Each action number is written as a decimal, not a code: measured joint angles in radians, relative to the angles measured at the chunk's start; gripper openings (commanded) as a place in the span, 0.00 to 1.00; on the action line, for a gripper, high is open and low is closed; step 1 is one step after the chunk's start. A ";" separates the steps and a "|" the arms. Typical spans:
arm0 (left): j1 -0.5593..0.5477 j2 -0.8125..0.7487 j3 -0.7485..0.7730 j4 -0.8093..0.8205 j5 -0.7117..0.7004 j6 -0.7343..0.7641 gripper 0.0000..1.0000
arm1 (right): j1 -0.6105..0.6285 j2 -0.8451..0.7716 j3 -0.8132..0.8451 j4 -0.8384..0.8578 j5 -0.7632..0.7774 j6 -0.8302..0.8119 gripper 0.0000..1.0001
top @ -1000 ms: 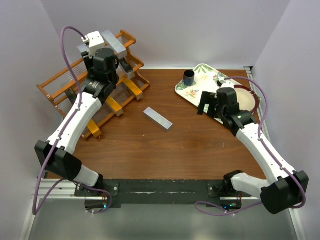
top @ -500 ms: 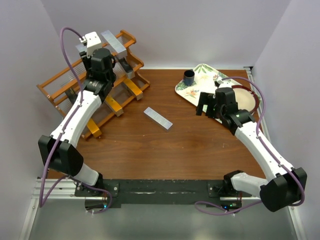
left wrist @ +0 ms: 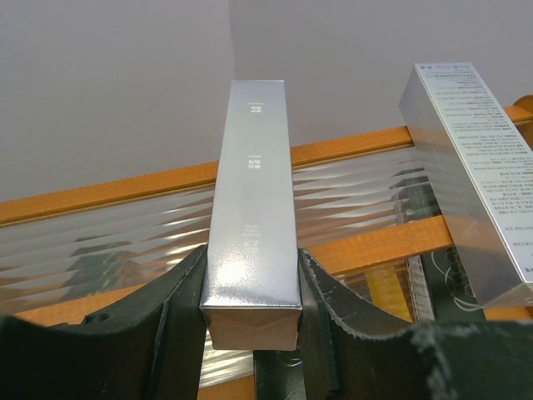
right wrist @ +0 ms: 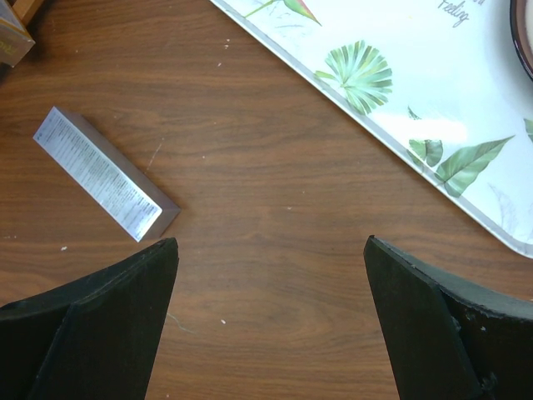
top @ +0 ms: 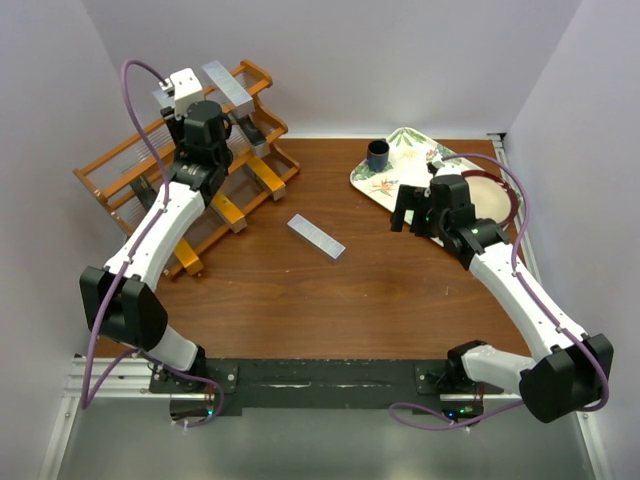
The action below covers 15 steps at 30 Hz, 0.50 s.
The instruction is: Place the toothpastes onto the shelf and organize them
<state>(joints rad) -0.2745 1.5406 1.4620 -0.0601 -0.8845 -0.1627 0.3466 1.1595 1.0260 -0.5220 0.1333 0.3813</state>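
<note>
- While a silver carton (left wrist: pixel 252 192) is clamped between the closed-in fingers of the left gripper (left wrist: pixel 252 255), it is held upright against the rails of the top tier of the shelf (top: pixel 258 75).
- One second silver carton (left wrist: pixel 470 167) is seen leaning on the same tier, to the right of the held one and apart from it.
- One third silver carton (top: pixel 316 236) is left flat on the table (top: pixel 300 310), well apart from the shelf and between the two arms.
- Three silver toothpastes are thus counted.
- Two orange-gold cartons (top: pixel 228 212) are made out at the lowest front step of the shelf; a third orange-gold shape at the near end cannot be told from the wood.
- Two dark cartons are seen on the middle step, partly hidden by the left arm; whether more are covered cannot be told.
- The right gripper (right wrist: pixel 271 243) is held above bare wood with its fingers spread wide, nothing between them; the loose carton is seen just beyond its left finger.
- One floral tray (top: pixel 372 187) is placed at the far right, with one small dark cup (top: pixel 378 155) on it.
</note>
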 measured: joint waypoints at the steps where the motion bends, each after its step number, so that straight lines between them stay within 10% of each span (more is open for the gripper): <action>1: 0.000 0.000 -0.002 0.002 0.000 -0.003 0.34 | 0.000 0.000 0.000 0.000 -0.002 -0.001 0.98; 15: 0.016 0.000 -0.019 0.014 0.017 -0.039 0.42 | 0.000 0.014 0.000 0.000 -0.021 -0.002 0.98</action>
<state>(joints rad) -0.2588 1.5406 1.4433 -0.0460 -0.8677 -0.2020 0.3466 1.1740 1.0260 -0.5217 0.1120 0.3798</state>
